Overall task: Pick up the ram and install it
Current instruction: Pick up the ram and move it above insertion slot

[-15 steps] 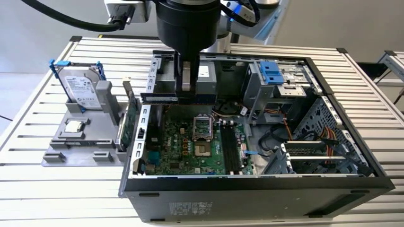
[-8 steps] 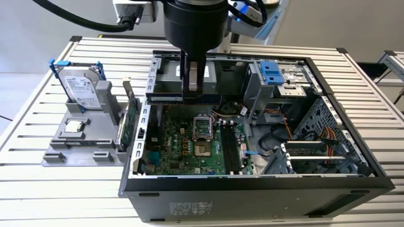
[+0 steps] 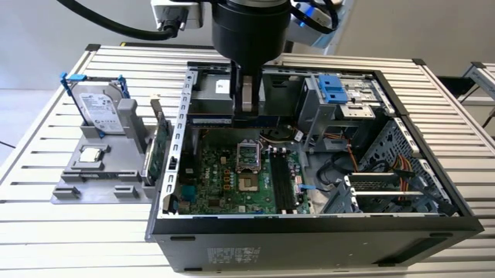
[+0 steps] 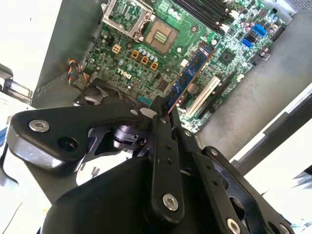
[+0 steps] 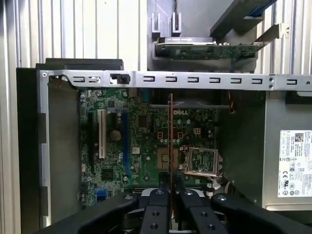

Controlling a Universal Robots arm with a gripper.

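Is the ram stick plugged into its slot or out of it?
Out. The gripper is shut on the ram, holding it above the motherboard, away from the long memory slots.

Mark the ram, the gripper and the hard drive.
ram (image 4: pixel 191 74): second wrist view, middle of the blue stick.
gripper (image 5: pixel 172 194): first wrist view, between its fingertips.
hard drive (image 3: pixel 99 110): exterior view, its labelled face.

a silvery slatted table (image 3: pixel 77 243) in even light, another slatted table (image 3: pixel 483 78) at the exterior view's right.
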